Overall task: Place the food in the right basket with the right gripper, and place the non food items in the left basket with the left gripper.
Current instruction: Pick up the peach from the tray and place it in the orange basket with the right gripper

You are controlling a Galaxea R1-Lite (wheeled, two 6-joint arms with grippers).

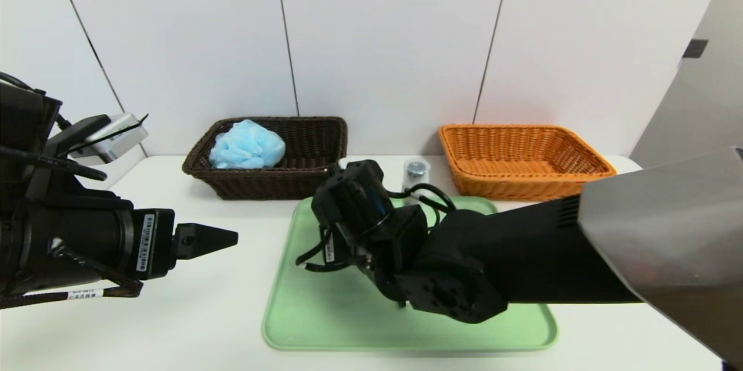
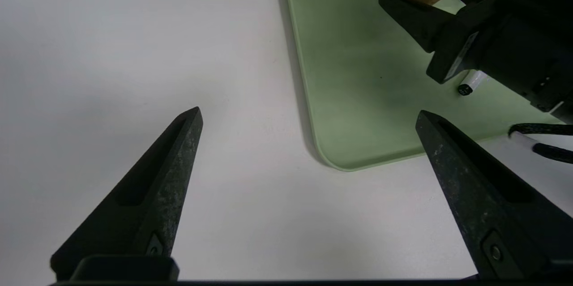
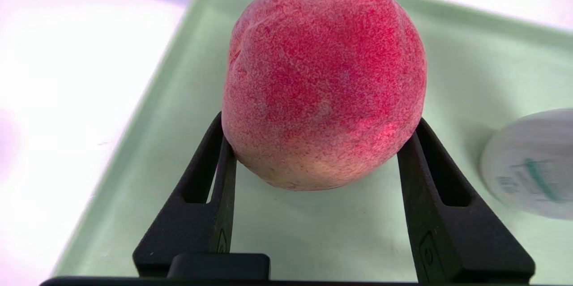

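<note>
Two black fingers of your right gripper (image 3: 315, 156) are pressed against the sides of the peach (image 3: 324, 80), closed about halfway, gripping it low on its body above the green tray (image 3: 147, 143). Whether the fruit has cleared the tray floor, you cannot tell for sure.

The hold sits below the peach's widest part, so the round, fuzzy fruit could roll forward out of the fingers if you swing the arm fast. Keep the wrist steady on the way to the orange-tan basket (image 1: 525, 159), which stands well apart, beyond the tray's far right corner.

The clear-capped bottle stands just beside the peach on the tray; a sideways sweep at this height could knock it. It stands near the tray's far edge, near your path, so lift before you cross.

Your left gripper (image 2: 309, 118) hangs wide open and holds nothing, over the white table (image 2: 134, 53) near the tray's corner. The marker pen (image 2: 470, 83) lies under the right arm. The blue bath puff (image 1: 246, 146) is already in the dark brown basket (image 1: 313, 139).
</note>
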